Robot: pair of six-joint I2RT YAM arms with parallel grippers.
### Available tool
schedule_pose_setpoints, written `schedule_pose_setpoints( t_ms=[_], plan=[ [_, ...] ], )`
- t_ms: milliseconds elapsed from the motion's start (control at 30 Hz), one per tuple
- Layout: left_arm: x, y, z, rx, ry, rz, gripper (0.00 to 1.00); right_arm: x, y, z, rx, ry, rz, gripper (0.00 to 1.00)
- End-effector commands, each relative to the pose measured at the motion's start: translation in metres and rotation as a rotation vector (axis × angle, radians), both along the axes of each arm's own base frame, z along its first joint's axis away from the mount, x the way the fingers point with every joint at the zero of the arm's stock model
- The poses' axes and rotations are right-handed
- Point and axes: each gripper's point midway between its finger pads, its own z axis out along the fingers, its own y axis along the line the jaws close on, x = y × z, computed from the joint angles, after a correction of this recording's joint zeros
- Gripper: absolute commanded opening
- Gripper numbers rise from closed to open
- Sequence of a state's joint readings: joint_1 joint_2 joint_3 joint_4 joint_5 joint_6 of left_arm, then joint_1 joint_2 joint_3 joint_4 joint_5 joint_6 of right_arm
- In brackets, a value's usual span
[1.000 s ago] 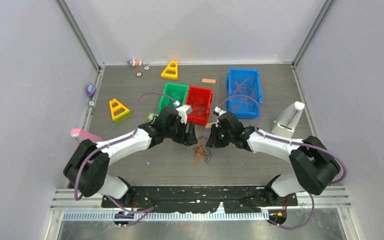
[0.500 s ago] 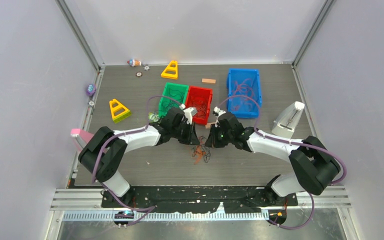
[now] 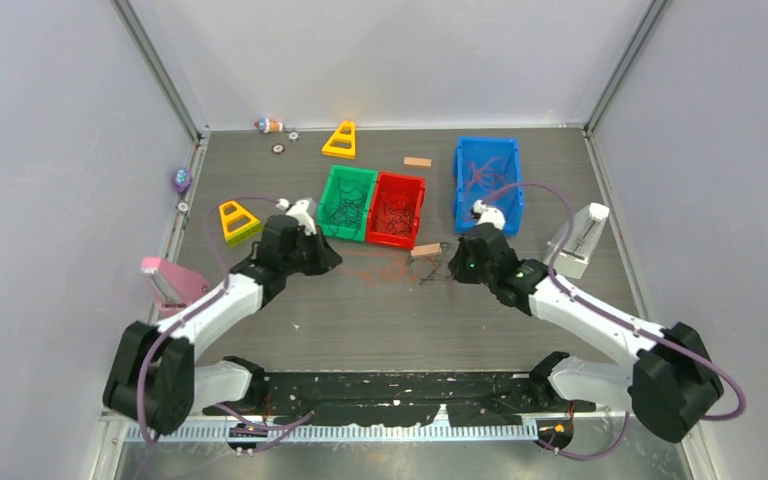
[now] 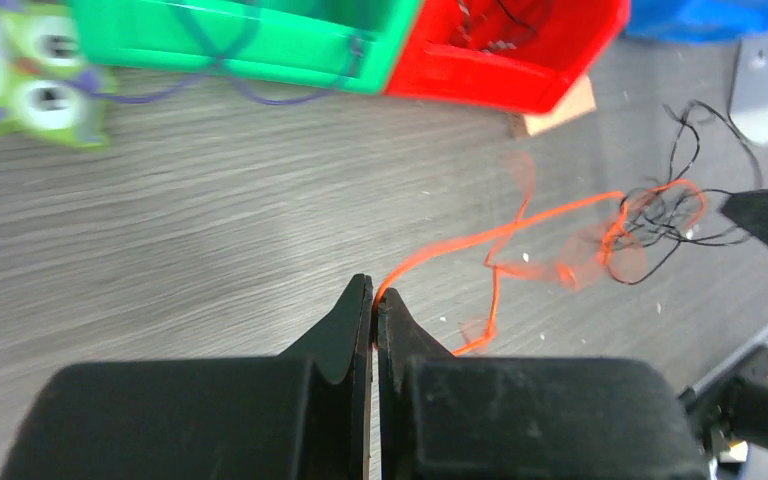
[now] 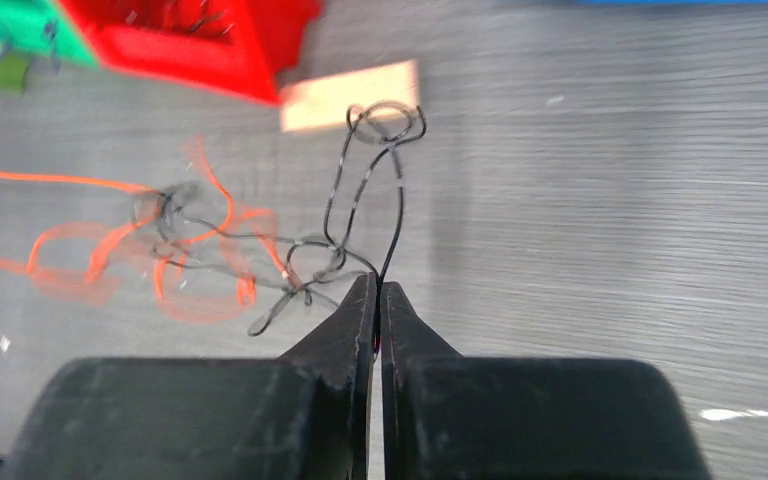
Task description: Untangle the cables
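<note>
A: What moved in the last second?

B: Both jaws were nearly nose to nose over the cables (image 3: 390, 270) at centre frame. Now they stand well apart: left jaws drawn to the left below the green bin (image 3: 345, 203), right jaws drawn right, near the wood block (image 3: 425, 250). The clump went with them – up-frame, just below the red bin (image 3: 398, 208), held in the air between the two grippers.

A: Grip?

B: Left jaws pressed fully together on the orange strand (image 4: 500, 232), which runs straight out from the tips. Right jaws likewise closed, pinching the black strand (image 5: 396, 225).

A: Meaning for the task?

B: The heap has been pulled out into a line, so my judgement is that the pull is loosening it. It is not finished – a knot (image 5: 175, 215) of orange and black sits between the two grips, and the orange loops there are blurred.

A: Orientation?

B: The long axis lies left–right across the top view, roughly level. The orange end points left into the left jaws and the black end points right into the right jaws. The knot sits nearer the right side.
</note>
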State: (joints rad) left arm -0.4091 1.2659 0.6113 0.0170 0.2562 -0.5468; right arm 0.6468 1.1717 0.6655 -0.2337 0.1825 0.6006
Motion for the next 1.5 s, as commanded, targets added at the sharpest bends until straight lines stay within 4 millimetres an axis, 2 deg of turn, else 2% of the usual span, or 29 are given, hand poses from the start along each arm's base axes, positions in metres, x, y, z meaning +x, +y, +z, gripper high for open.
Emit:
schedule_pose_setpoints(
  t_ms=[0,133,267,433,567,767,900,1000,1067,1133,1267,1300,1400,1433,1467],
  plan=[
    [0.005,0.059,0.010,0.089,-0.071,0.193,0.00,0.004,-0.070,0.001,-0.126,-0.030,-0.233,0.05],
    [-0.001,0.104,0.025,0.098,-0.123,0.373,0.00,0.001,-0.109,0.008,-0.117,-0.062,-0.370,0.05],
    [-0.008,0.134,0.039,0.111,-0.160,0.507,0.00,0.005,-0.136,0.024,-0.102,-0.119,-0.461,0.05],
    [-0.013,0.141,0.059,0.130,-0.183,0.519,0.00,0.019,-0.123,0.054,-0.073,-0.186,-0.361,0.05],
    [-0.020,0.171,0.070,0.218,-0.178,0.654,0.00,0.025,-0.149,0.073,-0.140,-0.202,-0.487,0.05],
    [-0.035,0.213,0.074,0.277,-0.124,0.905,0.00,0.008,-0.210,0.079,-0.122,-0.214,-0.816,0.05],
    [-0.042,0.228,0.076,0.293,-0.101,1.001,0.00,-0.007,-0.236,0.084,-0.099,-0.257,-0.934,0.05],
    [-0.048,0.237,0.074,0.304,-0.084,1.069,0.00,-0.016,-0.246,0.085,-0.105,-0.269,-0.990,0.05],
    [-0.048,0.241,0.077,0.308,-0.088,1.082,0.00,-0.013,-0.243,0.090,-0.095,-0.290,-0.951,0.05],
    [-0.042,0.233,0.081,0.288,-0.099,1.037,0.00,-0.004,-0.229,0.098,-0.069,-0.316,-0.849,0.05],
    [-0.032,0.214,0.092,0.224,-0.121,0.932,0.00,0.016,-0.189,0.126,-0.002,-0.389,-0.567,0.05],
    [-0.031,0.211,0.095,0.216,-0.128,0.918,0.00,0.021,-0.173,0.137,0.028,-0.418,-0.471,0.05],
    [-0.027,0.205,0.106,0.208,-0.156,0.865,0.00,0.030,-0.143,0.159,0.079,-0.463,-0.316,0.05],
    [-0.024,0.202,0.111,0.204,-0.168,0.841,0.00,0.031,-0.134,0.173,0.095,-0.487,-0.273,0.05],
    [-0.022,0.198,0.121,0.198,-0.185,0.816,0.00,0.033,-0.122,0.177,0.084,-0.493,-0.233,0.05]
  ],
)
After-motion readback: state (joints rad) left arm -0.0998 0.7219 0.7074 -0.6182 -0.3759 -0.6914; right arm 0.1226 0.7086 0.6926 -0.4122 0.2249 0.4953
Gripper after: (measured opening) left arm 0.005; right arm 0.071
